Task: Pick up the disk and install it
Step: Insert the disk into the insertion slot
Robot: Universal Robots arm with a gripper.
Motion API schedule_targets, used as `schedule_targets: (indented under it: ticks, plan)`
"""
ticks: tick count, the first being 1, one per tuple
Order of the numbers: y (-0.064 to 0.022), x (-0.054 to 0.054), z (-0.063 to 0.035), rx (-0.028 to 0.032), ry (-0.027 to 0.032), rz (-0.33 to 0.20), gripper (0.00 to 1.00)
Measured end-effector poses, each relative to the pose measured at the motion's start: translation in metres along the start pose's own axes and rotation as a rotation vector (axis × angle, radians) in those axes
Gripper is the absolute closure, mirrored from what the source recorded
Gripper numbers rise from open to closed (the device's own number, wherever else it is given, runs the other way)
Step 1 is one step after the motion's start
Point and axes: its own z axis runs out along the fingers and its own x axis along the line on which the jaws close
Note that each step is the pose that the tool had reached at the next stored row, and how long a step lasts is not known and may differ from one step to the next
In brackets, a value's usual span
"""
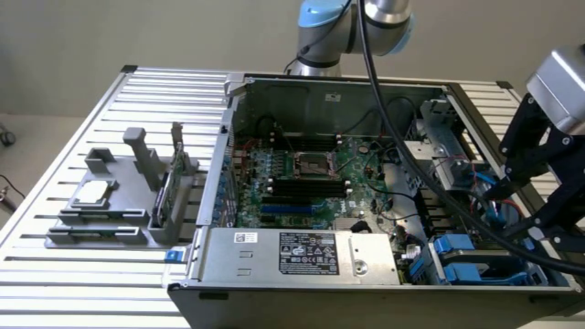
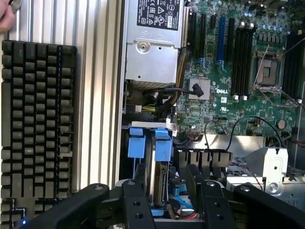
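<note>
The disk (image 2: pixel 159 183) stands on edge in the drive bay at the corner of the open computer case (image 1: pixel 274 288), its bright blue rails (image 2: pixel 163 145) facing up. In the exterior view the disk (image 1: pixel 470 264) sits low on the right, beside the power supply. My black gripper (image 2: pixel 167 171) hovers just above it, open, with one finger (image 2: pixel 139 191) close beside the disk and the other finger (image 2: pixel 196 188) a gap away from it. From outside, the gripper (image 1: pixel 519 214) hangs over the bay at the right.
The motherboard (image 1: pixel 306 175), loose black cables (image 2: pixel 181 90) and silver power supply (image 1: pixel 297 253) crowd the case. A grey fixture (image 1: pixel 109 205) holding a small square chip stands on the slatted table (image 1: pixel 55 281) at the exterior view's left. A black keyboard (image 2: pixel 38 124) and a hand (image 2: pixel 5 16) lie beside the case.
</note>
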Motion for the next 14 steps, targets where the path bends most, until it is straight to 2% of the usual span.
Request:
schedule_targets:
  ticks: [5, 6, 7, 10, 11, 12, 14]
  plan:
    - [-0.0007, -0.002, 0.0095, 0.0035, 0.0015, -0.011, 0.56]
    - [-0.0012, -0.003, 0.0113, 0.0038, 0.0018, -0.013, 0.62]
    - [-0.0017, -0.004, 0.0132, 0.0040, 0.0023, -0.014, 0.62]
    - [-0.0041, -0.005, 0.0190, 0.0041, 0.0031, -0.019, 0.80]
    - [-0.0055, -0.005, 0.0208, 0.0041, 0.0032, -0.021, 0.80]
    - [-0.0072, -0.004, 0.0226, 0.0040, 0.0033, -0.023, 0.86]
    - [-0.0107, -0.004, 0.0260, 0.0038, 0.0033, -0.024, 0.89]
